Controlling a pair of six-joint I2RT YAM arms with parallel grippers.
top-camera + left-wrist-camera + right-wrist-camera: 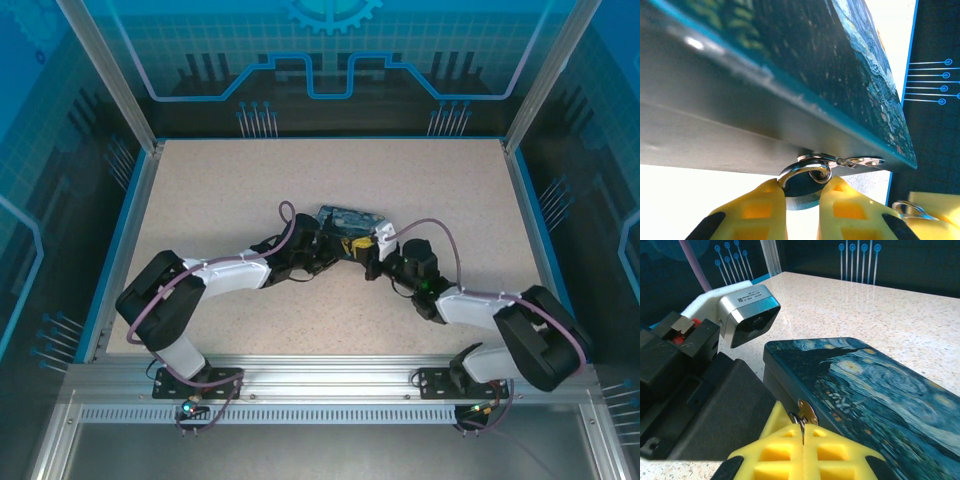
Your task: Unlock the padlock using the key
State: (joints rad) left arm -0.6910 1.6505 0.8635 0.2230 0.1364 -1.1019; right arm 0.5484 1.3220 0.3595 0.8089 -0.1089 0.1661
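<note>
Near the middle of the table (250,180) lies the blue-and-yellow painted tin (345,216), and both arms meet at its near side. The left end effector (804,184) grips the padlock (802,196) between its yellow fingers (760,210) – the dark body sits in the gap, and the shiny shackle above it passes through the small metal hasp (857,161) on the edge of the tin. The right end effector (803,430) is closed, with the two yellow fingers pressed together. A thin sliver of metal, the key (796,419), shows at their tips, just beside the round brass plate (807,412) on the tin wall. In the left wrist view a small metal ring (910,207) lies against a yellow finger of the right end effector, to the right of the padlock – the two do not touch.
</note>
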